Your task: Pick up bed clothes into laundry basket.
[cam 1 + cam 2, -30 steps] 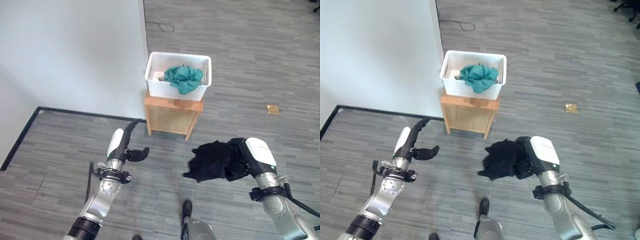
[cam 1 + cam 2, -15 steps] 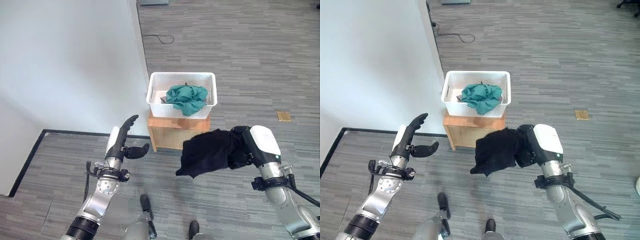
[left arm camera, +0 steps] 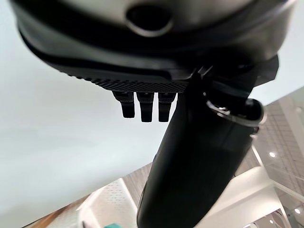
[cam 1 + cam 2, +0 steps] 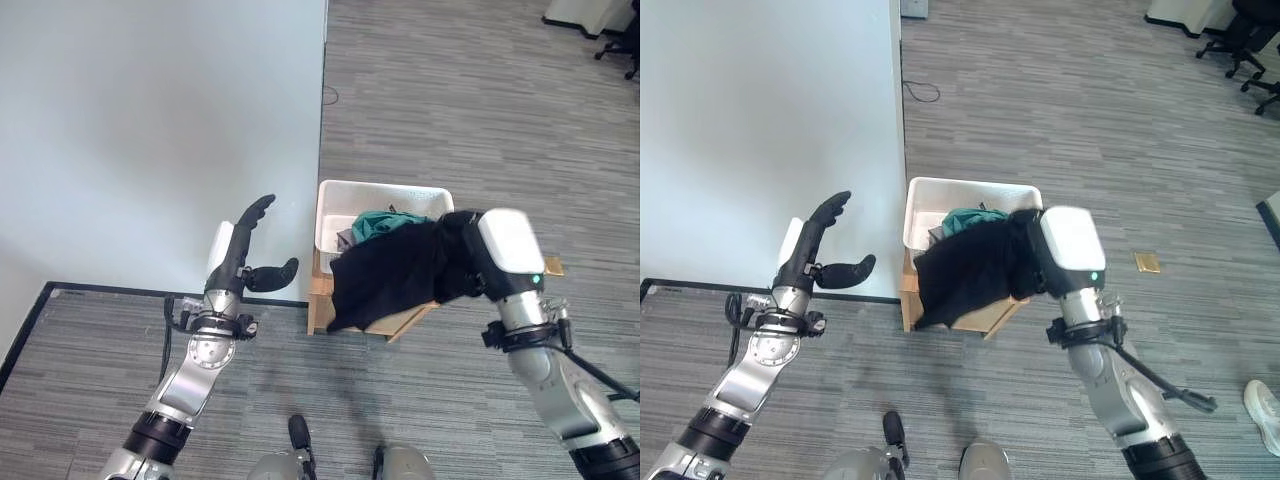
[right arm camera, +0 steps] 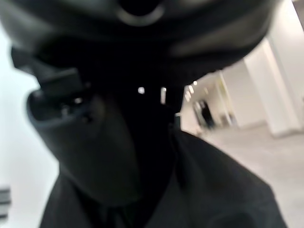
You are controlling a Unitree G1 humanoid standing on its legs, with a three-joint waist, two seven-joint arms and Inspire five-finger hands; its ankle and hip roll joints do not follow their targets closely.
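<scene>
A black garment [image 4: 388, 280] hangs from my right hand [image 4: 462, 262], whose fingers are shut on it; it drapes over the front rim of the white laundry basket [image 4: 331, 205]. The same black cloth [image 5: 228, 190] lies under the right hand in its wrist view. Inside the basket lies a teal garment [image 4: 378, 222]. The basket stands on a small wooden stand [image 4: 322, 300]. My left hand [image 4: 240, 255] is raised to the left of the basket, fingers straight and thumb out, holding nothing; its fingers [image 3: 142, 105] show straight in the left wrist view.
A white wall [image 4: 150, 130] rises left of the basket, behind my left hand. Grey plank floor [image 4: 480, 120] stretches to the right and far side. Office chair wheels [image 4: 1240, 50] show at the far right, and a small tan square [image 4: 1146, 262] lies on the floor.
The camera has moved closer to the basket. My right hand has carried the black garment up and forward until it hangs over the basket's front rim. The left hand has risen slightly, still open.
</scene>
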